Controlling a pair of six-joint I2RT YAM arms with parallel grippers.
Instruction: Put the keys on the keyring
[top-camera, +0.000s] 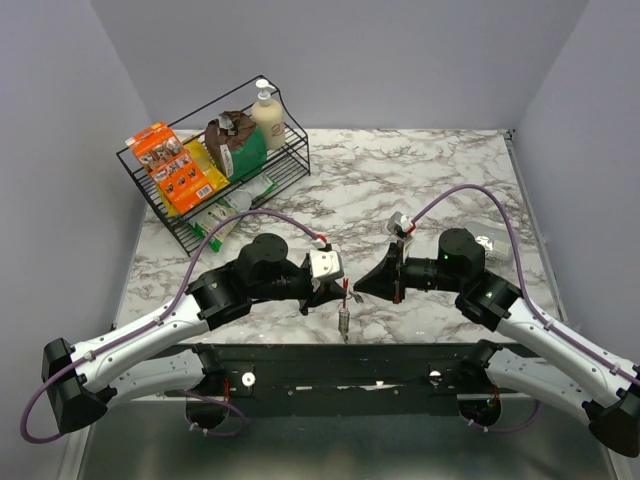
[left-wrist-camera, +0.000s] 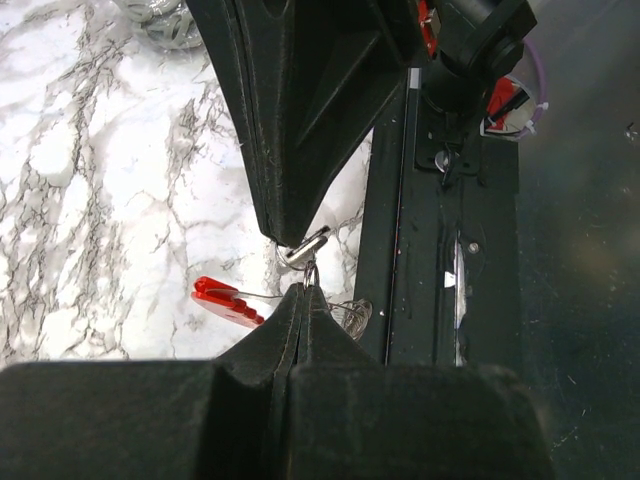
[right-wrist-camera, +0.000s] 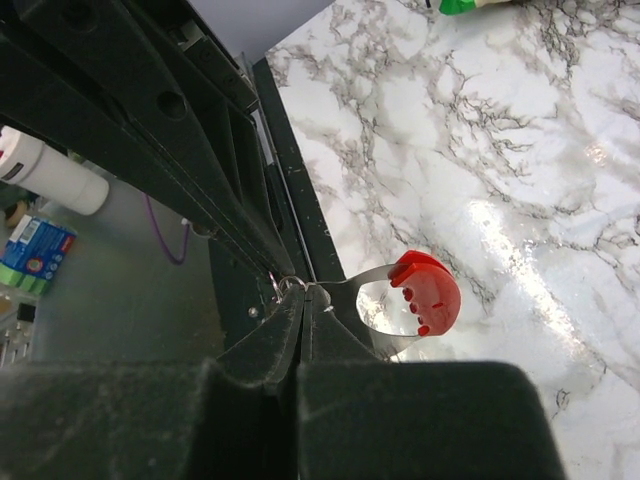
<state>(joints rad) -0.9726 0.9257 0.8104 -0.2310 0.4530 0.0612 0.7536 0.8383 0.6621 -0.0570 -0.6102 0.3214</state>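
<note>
Keyring (top-camera: 344, 318) hangs at 6 o'clock over the marble table (top-camera: 430, 180). Left gripper (left-wrist-camera: 304, 298) is clamped on its thin wire loop; right gripper (right-wrist-camera: 301, 296), seemingly, on the silver keys. Wire rack (top-camera: 292, 158) stands at 10 o'clock.

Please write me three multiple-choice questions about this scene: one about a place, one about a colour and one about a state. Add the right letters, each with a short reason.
1. Where does the wire basket stand?
A) at the far left of the table
B) at the far right
C) between the arms

2. What colour is the clip of the keyring?
A) blue
B) red
C) yellow

3. How are the fingers of the left gripper?
A) spread wide
B) shut
C) out of view

Answers:
1 A: the top view shows it at the far left.
2 B: both wrist views show a red clip.
3 B: its wrist view shows the fingers pressed together on a thin metal loop.
</note>
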